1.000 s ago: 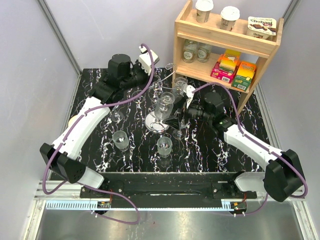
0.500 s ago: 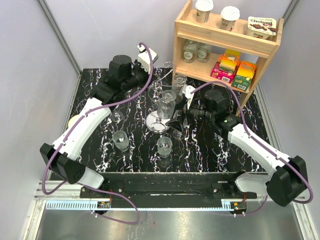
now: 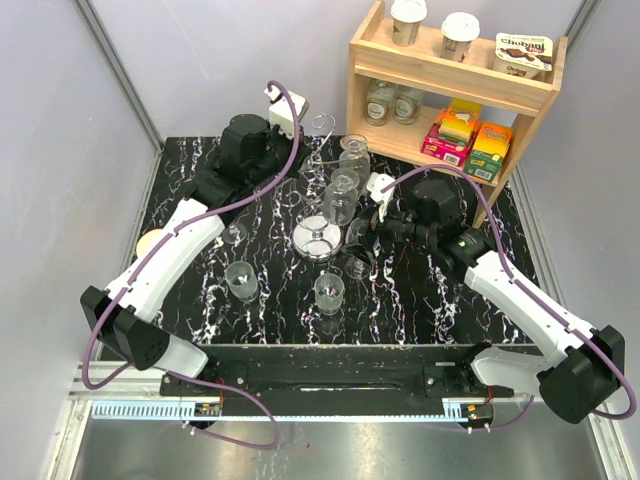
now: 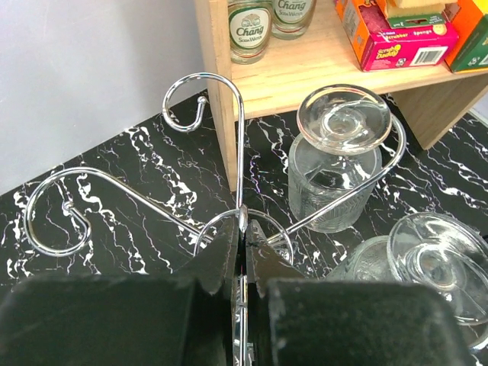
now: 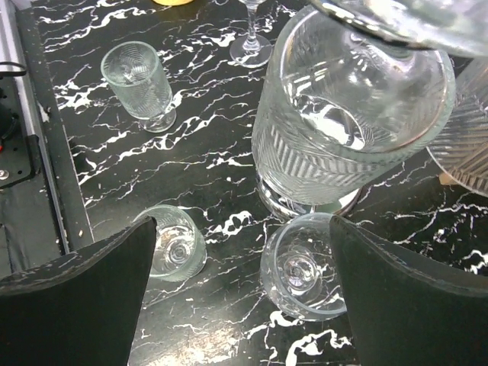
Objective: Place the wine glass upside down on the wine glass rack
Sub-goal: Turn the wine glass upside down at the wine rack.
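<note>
Your right hand (image 5: 242,229) has just let go and pulled back; it is spread wide now. The wine glass (image 3: 341,190) hangs upside down on the wine glass rack (image 3: 316,240), so that job looks done. Your left hand (image 4: 244,244) pinches the rack's thin post. Mind the small glasses (image 5: 301,274) on the table (image 3: 400,305) right under your right hand.

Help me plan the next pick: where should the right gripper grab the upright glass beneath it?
Likely across the bowl of the wine glass, coming down from above: it stands mouth-up under the open right gripper, its stem tucked beneath the bowl. The foot is then free for the wine glass rack.
</note>
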